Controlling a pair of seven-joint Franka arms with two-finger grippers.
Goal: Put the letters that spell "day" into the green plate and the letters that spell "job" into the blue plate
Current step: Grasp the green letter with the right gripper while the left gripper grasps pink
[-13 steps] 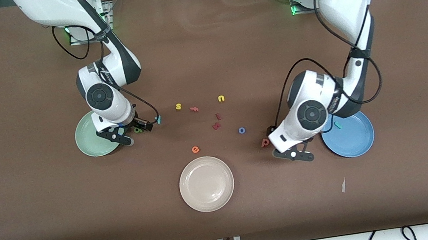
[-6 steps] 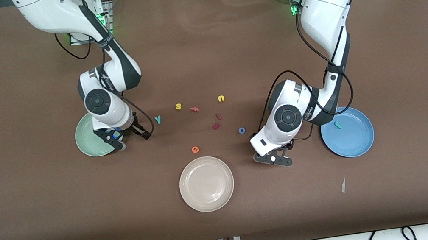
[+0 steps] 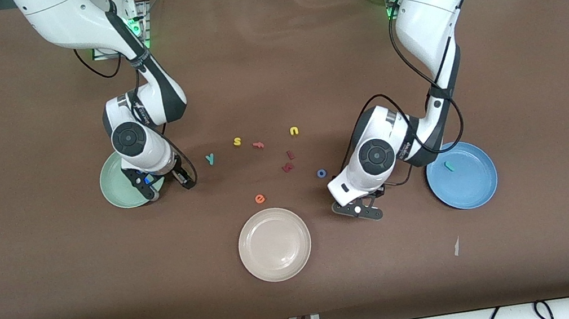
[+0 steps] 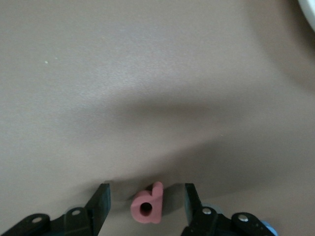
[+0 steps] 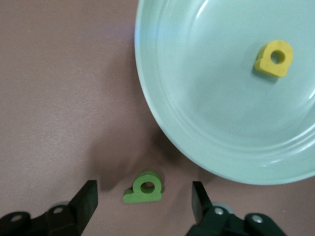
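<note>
Letters lie scattered on the brown desk (image 3: 50, 265): the yellow "d" (image 5: 274, 58) sits in the green plate (image 5: 206, 98), the green "a" (image 5: 143, 188) lies just beside that plate's rim between the open fingers of the right tool (image 5: 142, 201), untouched, and the teal "y" (image 3: 210, 159) lies near it toward the middle. Toward the left arm's end, the teal "j" (image 3: 449, 166) rests in the blue plate (image 3: 480, 188), the blue "o" (image 3: 321, 173) lies on the desk, and the pink "b" (image 4: 148, 204) sits between the parted fingers of the left tool (image 4: 146, 204), not clamped.
</note>
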